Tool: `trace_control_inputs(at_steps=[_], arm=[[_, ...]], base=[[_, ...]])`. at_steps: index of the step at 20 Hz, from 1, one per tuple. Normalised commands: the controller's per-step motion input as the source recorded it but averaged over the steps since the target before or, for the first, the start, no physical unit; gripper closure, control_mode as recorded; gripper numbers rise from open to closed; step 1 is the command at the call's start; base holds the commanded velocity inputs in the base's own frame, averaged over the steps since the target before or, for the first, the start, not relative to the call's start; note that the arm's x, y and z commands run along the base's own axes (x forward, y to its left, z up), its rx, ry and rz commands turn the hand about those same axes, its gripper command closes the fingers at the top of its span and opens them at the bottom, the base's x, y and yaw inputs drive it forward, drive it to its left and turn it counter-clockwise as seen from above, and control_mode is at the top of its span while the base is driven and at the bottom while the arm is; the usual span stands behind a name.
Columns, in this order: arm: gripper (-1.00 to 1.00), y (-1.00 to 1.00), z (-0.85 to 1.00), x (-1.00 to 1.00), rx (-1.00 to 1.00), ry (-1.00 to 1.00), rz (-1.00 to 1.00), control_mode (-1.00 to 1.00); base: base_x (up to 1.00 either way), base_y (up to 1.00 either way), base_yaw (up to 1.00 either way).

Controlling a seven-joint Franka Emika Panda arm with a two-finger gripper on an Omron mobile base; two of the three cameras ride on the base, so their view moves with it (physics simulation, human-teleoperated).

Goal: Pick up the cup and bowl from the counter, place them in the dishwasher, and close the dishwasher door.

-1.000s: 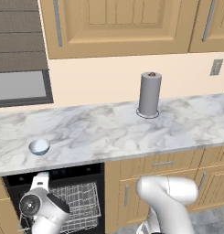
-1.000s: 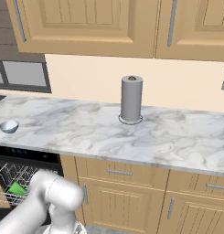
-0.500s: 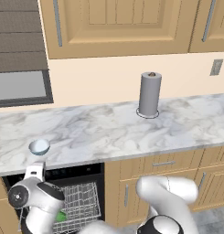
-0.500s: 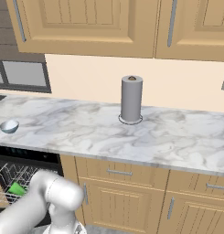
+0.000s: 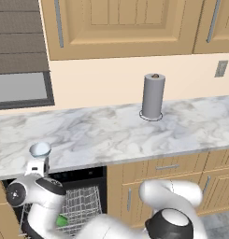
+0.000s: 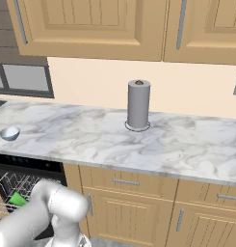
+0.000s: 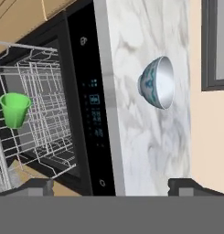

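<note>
Dishwasher (image 7: 81, 114), a black built-in appliance with a dark control strip along its top edge, stands open under the counter at the left of both base views, and its white wire rack (image 7: 45, 119) is drawn out. Inside that rack sits the small bright green plastic cup (image 7: 14, 109), on its side among the wires; it also shows as a green patch in the rack in the left base view (image 5: 62, 220) and the right base view (image 6: 16, 198). Whether anything else lies in the rack cannot be told. Above the appliance runs the long white marble counter (image 5: 111, 135) with grey veining, set over tan wooden cabinets (image 6: 129, 202). Near its left end, close to the front edge and directly over the dishwasher, rests the small round pale bluish-white bowl (image 5: 40, 149), shallow, upright and with nothing visible in it; the hand view shows it turned sideways by the camera's roll (image 7: 157, 83), with a faint blue pattern on its outer wall. Further right on the marble stands a tall grey paper-towel cylinder (image 5: 153, 96) on a round base, near the back wall and well apart from the bowl. The white arm's two-finger gripper (image 7: 111, 185) hangs just below and in front of the bowl, its dark fingertips (image 7: 38, 185) spread wide, one toward the rack side and one toward the counter side, holding nothing and touching nothing.
</note>
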Motion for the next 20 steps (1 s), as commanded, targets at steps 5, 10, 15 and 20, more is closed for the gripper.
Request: trace_control_inputs(at_steps=[5,10,15,20], arm=[[-1.00,-0.27,0.19,0.31,-0.05,-0.01,-0.05,-1.00],[-1.00,-0.02,0.13,0.35,0.00,0.00,-0.05,-1.00],[-1.00,0.00,0.00,0.50,0.00,0.00,-0.02,-1.00],[-1.00,0.00,0.00,0.55,0.00,0.00,-0.01,-1.00]], base=[[0.00,0.00,0.00],[0.00,0.00,0.00],[0.00,0.00,0.00],[0.00,0.00,0.00]])
